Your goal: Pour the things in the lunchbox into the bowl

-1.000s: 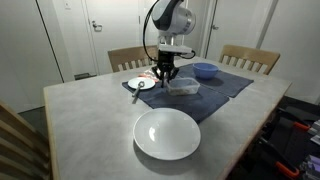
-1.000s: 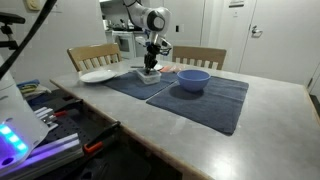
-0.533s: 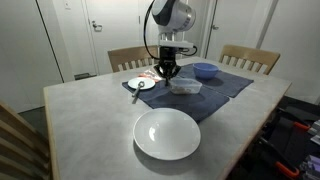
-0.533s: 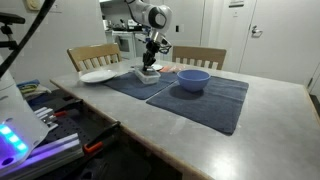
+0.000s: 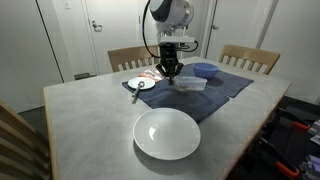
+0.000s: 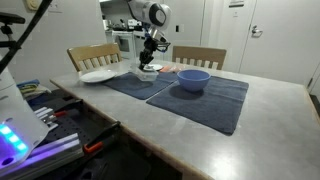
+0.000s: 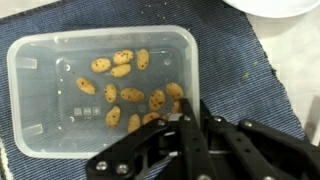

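On my screens the grey counter (image 5: pixel 80 115) carries a big white dish (image 5: pixel 167 134) on its bare part, with two dark blue mats (image 6: pixel 205 100) beyond it. The blue bowl (image 6: pixel 193 80) sits on one mat. The clear lunchbox (image 7: pixel 45 70) is over the other mat, near the bowl but apart from it. My pincer (image 7: pixel 193 112) is clenched on the lunchbox's rim. Small tan, dark-spotted pieces (image 7: pixel 128 95) lie inside, mostly towards the gripped side.

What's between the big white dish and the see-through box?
In an exterior view, only bare table and blue mat lie between the white dish and the lunchbox.
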Robot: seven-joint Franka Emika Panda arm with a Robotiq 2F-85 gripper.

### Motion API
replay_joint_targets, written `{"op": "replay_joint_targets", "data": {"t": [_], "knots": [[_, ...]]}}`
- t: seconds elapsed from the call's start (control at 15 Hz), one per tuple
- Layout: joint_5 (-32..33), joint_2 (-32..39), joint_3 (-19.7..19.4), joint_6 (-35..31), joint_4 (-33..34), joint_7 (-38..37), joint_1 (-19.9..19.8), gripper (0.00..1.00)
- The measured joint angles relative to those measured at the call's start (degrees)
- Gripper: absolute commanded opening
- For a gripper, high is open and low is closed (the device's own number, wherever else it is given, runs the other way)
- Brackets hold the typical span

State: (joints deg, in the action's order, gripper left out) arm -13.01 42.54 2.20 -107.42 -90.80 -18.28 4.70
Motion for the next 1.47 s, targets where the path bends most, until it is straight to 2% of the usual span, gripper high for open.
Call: {"op": "replay_joint_targets", "data": {"t": [0.67, 1.13, 1.2, 1.47], "knots": [[8.12, -0.74, -1.28, 4.39, 4.01, 1.33, 0.35, 0.02], [9.22, -5.15, -1.70, 4.38, 2.74, 10.16, -1.14, 0.02], [9.22, -5.96, -1.71, 4.38, 2.40, 11.82, -1.50, 0.09], [9.21, -5.91, -1.69, 4.33, 2.33, 11.93, -1.52, 0.09]]}}
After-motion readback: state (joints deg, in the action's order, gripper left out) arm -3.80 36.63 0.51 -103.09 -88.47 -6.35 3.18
